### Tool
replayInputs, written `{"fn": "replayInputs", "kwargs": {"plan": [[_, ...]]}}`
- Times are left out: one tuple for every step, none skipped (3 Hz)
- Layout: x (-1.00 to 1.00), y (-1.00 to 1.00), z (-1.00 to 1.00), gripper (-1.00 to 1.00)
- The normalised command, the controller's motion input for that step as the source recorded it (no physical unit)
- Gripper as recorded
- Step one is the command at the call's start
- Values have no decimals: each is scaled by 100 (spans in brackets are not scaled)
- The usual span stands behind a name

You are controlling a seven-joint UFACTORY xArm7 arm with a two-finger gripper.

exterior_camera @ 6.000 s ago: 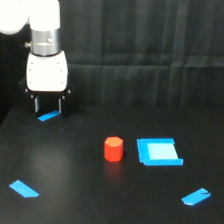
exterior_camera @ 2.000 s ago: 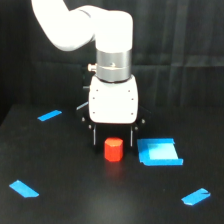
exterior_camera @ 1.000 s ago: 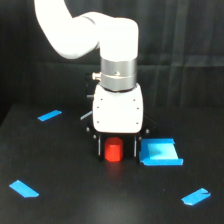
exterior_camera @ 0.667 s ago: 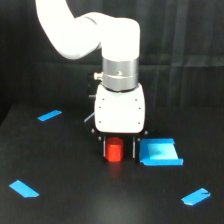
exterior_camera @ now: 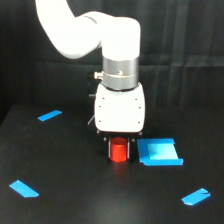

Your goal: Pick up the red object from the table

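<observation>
1. About as low now as a sec ago: my pincer [exterior_camera: 119, 149] has closed in around the red object [exterior_camera: 119, 151], fingers either side.
2. Can't tell if clenched yet; object sits on the table [exterior_camera: 75, 200].
3. Blue square piece [exterior_camera: 159, 152] just beside, exterior view's right.

Six seconds back the arm stands at the far rear of the table [exterior_camera: 60, 200] on the exterior view's left, over a blue tape strip [exterior_camera: 49, 115]; now it is near the middle, directly above the red object [exterior_camera: 119, 151]. Over the last two seconds the gripper [exterior_camera: 119, 149] stays at about the same height around the block. Its dark fingers [exterior_camera: 107, 148], spread wide earlier, now sit close against both sides of the block. The block's top still shows below the white gripper body.
</observation>
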Motion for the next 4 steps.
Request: {"fn": "replayInputs", "kwargs": {"plan": [[-1,0,9,-94],[-39,-16,99,-98],[-35,-27,90,-100],[-24,-11,100,-92]]}}
